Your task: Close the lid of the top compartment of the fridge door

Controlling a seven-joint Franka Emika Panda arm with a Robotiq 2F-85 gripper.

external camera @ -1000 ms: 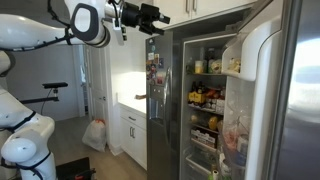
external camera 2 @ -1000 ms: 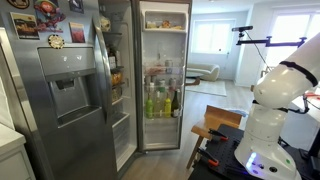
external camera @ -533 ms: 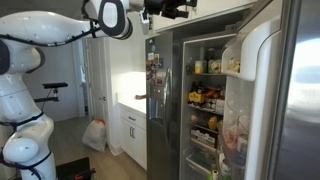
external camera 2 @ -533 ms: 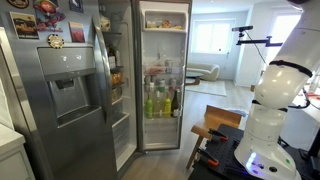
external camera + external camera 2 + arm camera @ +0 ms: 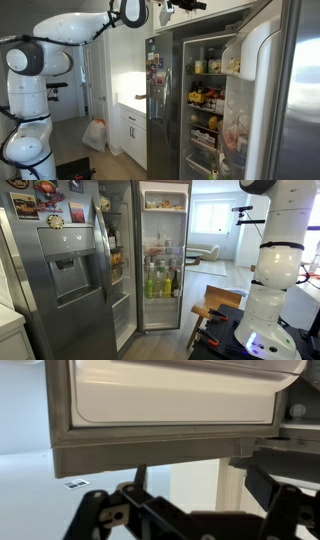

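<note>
One Panda arm (image 5: 75, 25) stretches high and sideways, its gripper (image 5: 196, 5) at the top edge of the fridge (image 5: 163, 110), well apart from the top-compartment lid (image 5: 255, 45) on the open door (image 5: 262, 110). Only the wrist view shows the fingers (image 5: 98, 515) spread apart under a cream panel (image 5: 170, 395); an exterior view catches only the robot's upright lower links (image 5: 275, 275).

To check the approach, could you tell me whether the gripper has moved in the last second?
Yes. In an exterior view the gripper has shifted rightward, from above the closed door to above the open fridge compartment.
</note>
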